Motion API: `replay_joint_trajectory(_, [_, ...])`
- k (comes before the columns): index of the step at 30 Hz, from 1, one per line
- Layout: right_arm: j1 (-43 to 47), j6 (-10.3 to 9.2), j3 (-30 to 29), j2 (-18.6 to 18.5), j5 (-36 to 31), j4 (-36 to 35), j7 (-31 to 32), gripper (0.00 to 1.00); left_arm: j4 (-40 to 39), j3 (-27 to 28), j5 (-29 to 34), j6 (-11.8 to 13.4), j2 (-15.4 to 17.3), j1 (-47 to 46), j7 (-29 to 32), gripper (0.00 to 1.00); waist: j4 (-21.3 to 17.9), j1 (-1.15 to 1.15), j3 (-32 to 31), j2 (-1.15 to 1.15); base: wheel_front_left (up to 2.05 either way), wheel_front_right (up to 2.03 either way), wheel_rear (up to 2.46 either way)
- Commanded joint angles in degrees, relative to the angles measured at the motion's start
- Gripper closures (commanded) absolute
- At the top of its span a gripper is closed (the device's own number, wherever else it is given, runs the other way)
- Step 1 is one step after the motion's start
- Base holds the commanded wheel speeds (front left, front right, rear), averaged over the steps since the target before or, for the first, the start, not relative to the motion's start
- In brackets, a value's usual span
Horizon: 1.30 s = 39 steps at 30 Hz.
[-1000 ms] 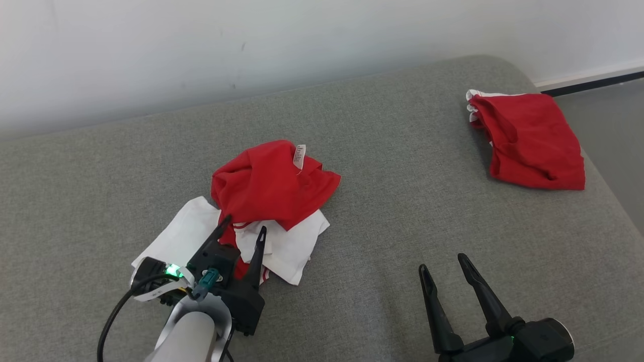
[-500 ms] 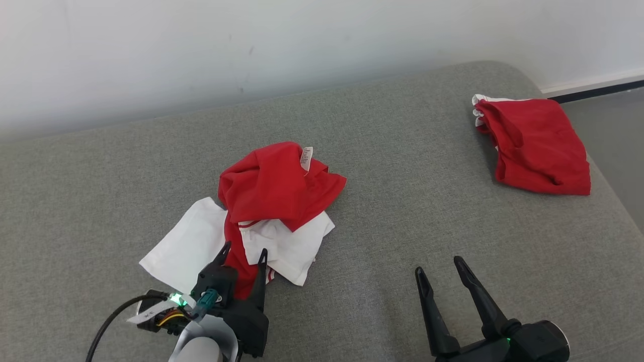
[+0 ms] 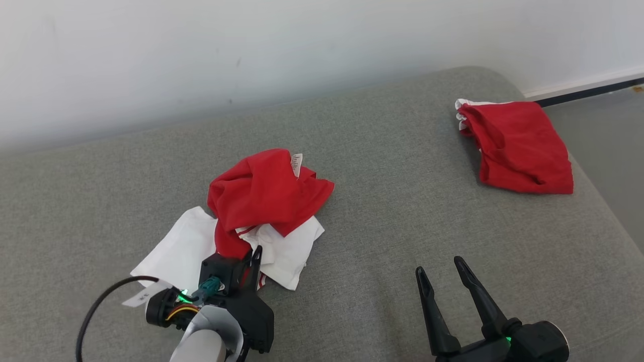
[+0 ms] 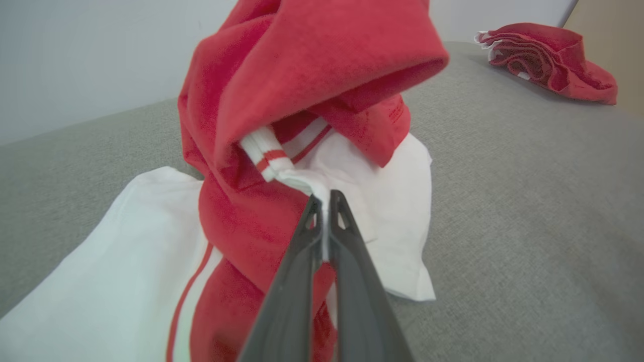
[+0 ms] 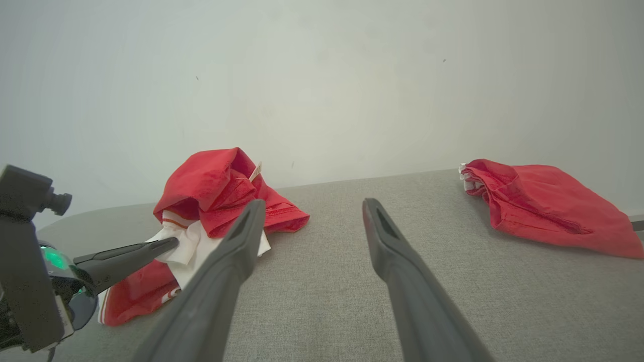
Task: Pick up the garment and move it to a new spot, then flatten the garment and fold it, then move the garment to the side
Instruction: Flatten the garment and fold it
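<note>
Right now the left claw [image 3: 256,254] is pinching a white fold of the crumpled red-and-white garment [image 3: 266,193], with its two dark fingers pressed together on the cloth at the near edge of the heap. The garment is lying bunched near the middle of the grey padded surface [image 3: 382,166], with red cloth piled over white panels striped in red. The right claw [image 3: 439,266] is hovering with its fingers spread wide, gripping nothing, well apart from the heap. A second red garment [image 3: 518,151] is lying folded near the surface's far right corner.
</note>
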Motion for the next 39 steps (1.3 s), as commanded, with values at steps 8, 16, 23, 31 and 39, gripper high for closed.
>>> replay_joint_trajectory(8, [1.0, -0.15, 0.2, -0.1, 1.1, 0.9, 0.0, 0.00, -4.5, 1.1, -13.1, -4.1, -0.7, -3.2, 7.1, 1.00, -1.3, 0.00, -2.9, -0.01, 0.00, 0.00, 0.00])
replay_joint_trajectory(16, [0.7, -0.15, 0.5, -0.2, 2.3, 1.7, 0.0, 0.00, -14.9, 1.3, -35.0, -4.5, -0.7, -14.6, 19.2, 1.00, -3.8, 0.00, -5.3, -0.01, 0.00, 0.00, 0.00])
replay_joint_trajectory(23, [-0.3, -0.15, 0.8, 0.0, 3.5, 2.3, 0.0, 0.00, -12.2, 4.5, -43.1, -3.1, -0.8, -28.3, 23.9, 1.00, -8.2, 0.00, -6.7, -0.01, 0.00, 0.00, 0.00])
replay_joint_trajectory(31, [-0.3, -0.15, 1.2, -0.4, 3.7, 2.8, 0.0, 0.00, -7.0, 6.2, -50.0, -3.4, -0.7, -43.5, 16.9, 1.00, -11.6, 0.00, -7.8, -0.01, 0.00, 0.00, 0.00])
replay_joint_trajectory(39, [0.4, -0.15, -0.1, -0.3, 3.4, 2.2, 0.0, 0.00, 0.2, 5.5, -56.8, -3.8, -0.5, -44.5, 15.0, 1.00, -9.8, 0.00, -7.9, -0.01, 0.00, 0.00, 0.00])
